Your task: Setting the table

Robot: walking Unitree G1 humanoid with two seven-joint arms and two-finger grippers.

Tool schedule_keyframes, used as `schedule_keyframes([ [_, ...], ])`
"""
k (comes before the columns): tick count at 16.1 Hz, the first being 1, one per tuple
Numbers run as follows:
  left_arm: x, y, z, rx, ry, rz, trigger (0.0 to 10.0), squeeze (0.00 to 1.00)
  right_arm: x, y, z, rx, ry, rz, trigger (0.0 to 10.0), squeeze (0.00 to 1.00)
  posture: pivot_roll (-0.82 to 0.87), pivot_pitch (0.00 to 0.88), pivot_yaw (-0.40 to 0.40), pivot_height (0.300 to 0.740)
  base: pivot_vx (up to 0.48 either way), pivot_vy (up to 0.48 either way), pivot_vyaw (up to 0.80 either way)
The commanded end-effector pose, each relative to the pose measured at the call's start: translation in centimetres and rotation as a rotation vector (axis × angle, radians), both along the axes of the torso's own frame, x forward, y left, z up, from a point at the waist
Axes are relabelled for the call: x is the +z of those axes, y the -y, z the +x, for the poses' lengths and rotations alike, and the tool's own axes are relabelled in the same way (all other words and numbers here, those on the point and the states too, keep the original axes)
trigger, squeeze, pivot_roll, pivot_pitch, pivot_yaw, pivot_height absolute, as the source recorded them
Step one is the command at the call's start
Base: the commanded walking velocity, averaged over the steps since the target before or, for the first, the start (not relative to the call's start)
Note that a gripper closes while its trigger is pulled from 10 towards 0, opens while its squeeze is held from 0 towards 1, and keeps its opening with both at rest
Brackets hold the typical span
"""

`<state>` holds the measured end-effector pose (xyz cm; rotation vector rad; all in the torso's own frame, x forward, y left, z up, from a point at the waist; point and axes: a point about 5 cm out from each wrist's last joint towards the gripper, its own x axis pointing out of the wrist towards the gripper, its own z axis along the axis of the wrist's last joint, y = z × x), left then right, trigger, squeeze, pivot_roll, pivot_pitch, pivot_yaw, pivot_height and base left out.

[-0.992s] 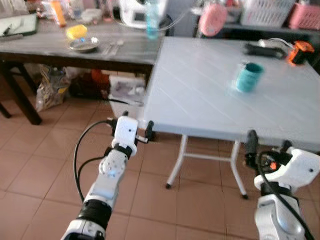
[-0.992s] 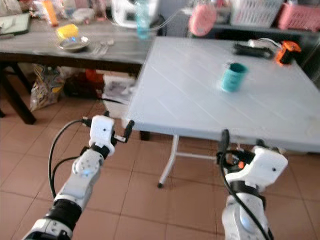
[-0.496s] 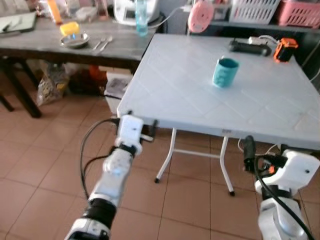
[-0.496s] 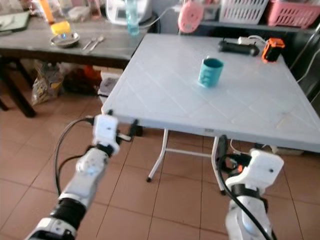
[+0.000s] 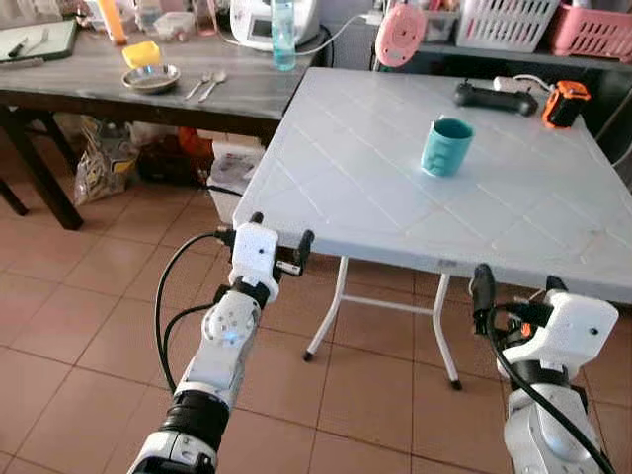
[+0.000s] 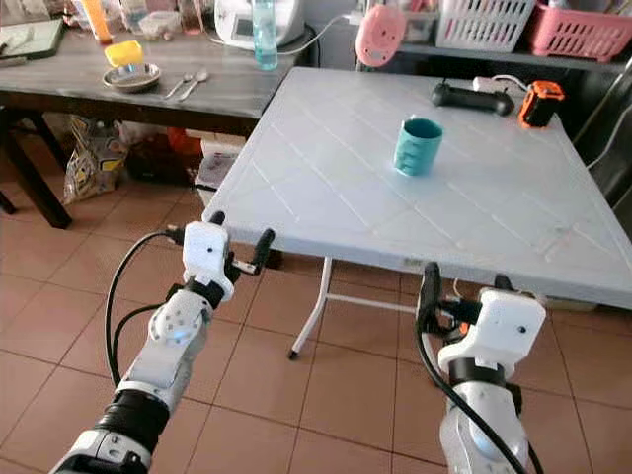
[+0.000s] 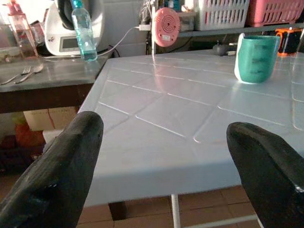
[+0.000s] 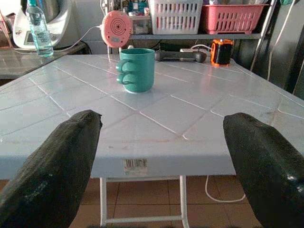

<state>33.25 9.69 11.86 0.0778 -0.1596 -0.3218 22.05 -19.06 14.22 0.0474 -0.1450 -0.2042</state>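
A teal mug (image 5: 446,146) stands upright near the middle of a white folding table (image 5: 365,197). On the dark wooden table (image 5: 118,94) to the left lie a metal bowl (image 5: 150,79), a yellow block (image 5: 143,53), a fork and a spoon. My left gripper (image 5: 279,229) is open, held just in front of the white table's near left corner. My right gripper (image 5: 513,288) is open too, above the table's front edge on the right. Both wrist views look across the tabletop toward the mug (image 8: 137,69).
A water bottle (image 5: 284,34) and a white appliance (image 5: 259,20) stand at the back. A pink round fan (image 5: 400,34) and baskets (image 5: 509,20) sit behind the white table, a black controller (image 5: 492,97) and an orange device (image 5: 565,103) on it at the back. Bags (image 5: 104,163) lie under the dark table on the tile floor.
The camera has shifted, bringing the white table more to the centre. Both grippers stay raised and open near the table's front edge.
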Motion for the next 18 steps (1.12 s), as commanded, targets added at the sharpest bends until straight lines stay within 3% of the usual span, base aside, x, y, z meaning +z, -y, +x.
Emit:
schedule_keyframes([
  [1,0.4,0.1,0.1,-0.015,0.009,-0.007,10.0,0.00,0.1,-0.2,0.2,-0.011,0.005,-0.008,10.0,0.00,0.01,0.075,-0.001,0.740,0.435,0.000,0.00],
  [9,0.4,1.2,-0.1,-0.066,-0.003,-0.031,10.0,0.00,0.1,0.6,0.2,-0.069,-0.004,-0.027,10.0,0.00,0.00,0.075,-0.003,0.740,0.475,0.000,0.00],
  [18,0.3,1.4,-0.4,-0.131,-0.008,0.007,10.0,0.00,-0.4,-0.1,0.2,-0.068,-0.022,-0.020,10.0,0.00,0.01,0.085,0.007,0.740,0.435,0.000,0.00],
])
